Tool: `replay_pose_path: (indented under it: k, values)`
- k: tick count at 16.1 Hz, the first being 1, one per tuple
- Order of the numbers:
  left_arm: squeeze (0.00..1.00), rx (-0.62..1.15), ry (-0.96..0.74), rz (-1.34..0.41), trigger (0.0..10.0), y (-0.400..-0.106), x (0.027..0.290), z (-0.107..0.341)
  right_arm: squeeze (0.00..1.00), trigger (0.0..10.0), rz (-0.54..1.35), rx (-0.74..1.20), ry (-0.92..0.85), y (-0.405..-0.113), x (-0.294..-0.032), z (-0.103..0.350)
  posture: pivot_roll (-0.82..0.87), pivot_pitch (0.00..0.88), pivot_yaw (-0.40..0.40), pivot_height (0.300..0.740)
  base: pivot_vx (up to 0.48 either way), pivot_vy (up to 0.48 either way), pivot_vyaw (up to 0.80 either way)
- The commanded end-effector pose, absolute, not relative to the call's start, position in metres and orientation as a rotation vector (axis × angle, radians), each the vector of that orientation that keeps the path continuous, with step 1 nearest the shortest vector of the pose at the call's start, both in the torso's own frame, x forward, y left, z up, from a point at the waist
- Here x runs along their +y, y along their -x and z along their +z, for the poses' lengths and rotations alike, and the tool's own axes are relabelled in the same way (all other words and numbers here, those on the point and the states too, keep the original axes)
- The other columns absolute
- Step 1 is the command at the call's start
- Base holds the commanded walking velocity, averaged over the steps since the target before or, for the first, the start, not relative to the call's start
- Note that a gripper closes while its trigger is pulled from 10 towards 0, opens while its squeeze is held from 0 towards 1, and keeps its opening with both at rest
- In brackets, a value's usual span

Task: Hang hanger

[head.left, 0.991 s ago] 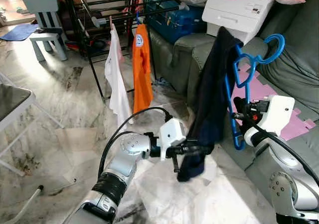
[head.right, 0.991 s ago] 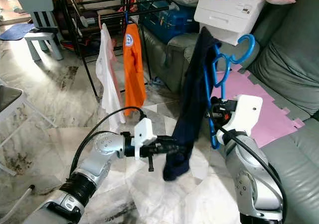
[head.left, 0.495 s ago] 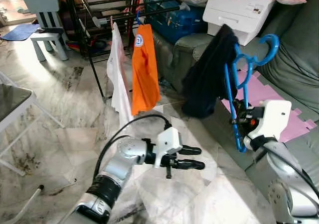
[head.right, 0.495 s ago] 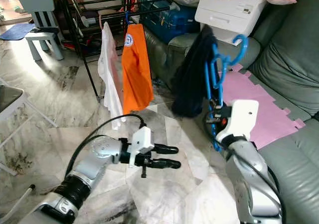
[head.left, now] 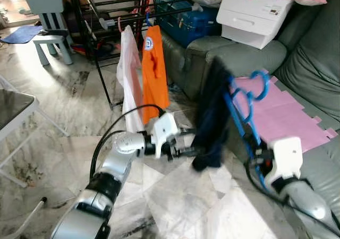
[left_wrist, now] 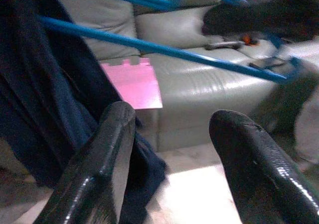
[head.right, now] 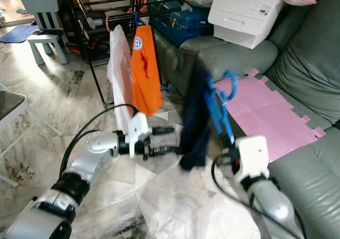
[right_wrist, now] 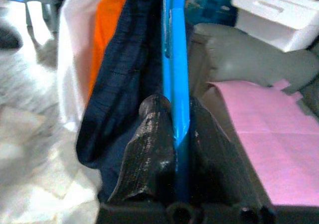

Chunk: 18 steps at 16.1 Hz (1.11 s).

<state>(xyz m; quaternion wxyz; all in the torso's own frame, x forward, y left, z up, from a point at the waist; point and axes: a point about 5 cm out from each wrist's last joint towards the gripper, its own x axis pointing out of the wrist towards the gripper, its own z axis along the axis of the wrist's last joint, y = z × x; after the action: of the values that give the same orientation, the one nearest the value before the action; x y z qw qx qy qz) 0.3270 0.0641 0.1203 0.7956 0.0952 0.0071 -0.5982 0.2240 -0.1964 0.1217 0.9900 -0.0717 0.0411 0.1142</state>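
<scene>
A blue plastic hanger (head.left: pixel 243 103) carries a dark navy garment (head.left: pixel 211 123) draped over it, low in front of the grey sofa. My right gripper (right_wrist: pixel 175 109) is shut on the hanger's lower bar, and the hook (head.left: pixel 258 83) points up and away. My left gripper (head.right: pixel 169 141) is open at the garment's lower hem, and one of its fingers (left_wrist: pixel 107 154) lies close against the dark cloth. A black drying rack (head.left: pixel 106 8) stands at the back left, with a white shirt (head.left: pixel 127 71) and an orange shirt (head.left: pixel 154 71) hanging from it.
A grey sofa (head.left: pixel 313 63) fills the right side, with a pink foam mat (head.left: pixel 284 114) on its seat. A white storage box and a blue case (head.left: pixel 186 21) sit behind. A small pale chair (head.left: pixel 48 21) stands far left on the marble floor (head.left: pixel 180 207).
My right arm has dropped, bringing the hanger and garment lower and nearer. My left gripper let go of the garment a second ago, stays open, and has moved back to the hem.
</scene>
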Motion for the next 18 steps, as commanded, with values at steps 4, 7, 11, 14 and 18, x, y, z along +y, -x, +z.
replay_pose_path:
  k: [4, 7, 11, 14, 18]
  values:
    - [1.00, -0.079, -0.187, -1.135, 10.0, -0.349, 0.067, 0.145, 0.00, 10.0, 0.336, 0.025, 0.160, -0.212, -0.193, 0.130, -0.05, 0.000, -0.027, 0.740, 0.000, 0.000, 0.00]
    - [1.00, -0.119, -0.093, -0.991, 10.0, -0.359, 0.062, 0.155, 0.00, 10.0, 0.428, 0.019, 0.157, -0.211, -0.181, 0.131, -0.05, 0.000, -0.029, 0.740, 0.000, 0.000, 0.00]
    - [0.32, -0.118, -0.078, -1.000, 10.0, -0.355, 0.045, 0.150, 0.00, 10.0, 0.522, -0.002, 0.146, -0.209, -0.168, 0.139, -0.06, 0.000, -0.031, 0.740, 0.000, 0.000, 0.00]
    - [0.00, -0.113, -0.081, -0.938, 10.0, -0.359, 0.043, 0.149, 0.00, 10.0, 0.539, -0.013, 0.143, -0.209, -0.166, 0.143, -0.06, 0.000, -0.028, 0.740, 0.000, 0.000, 0.00]
    - [0.00, -0.104, -0.073, -0.850, 10.0, -0.364, 0.045, 0.150, 0.00, 10.0, 0.569, -0.029, 0.134, -0.210, -0.159, 0.149, -0.06, 0.000, -0.030, 0.740, 0.000, 0.000, 0.00]
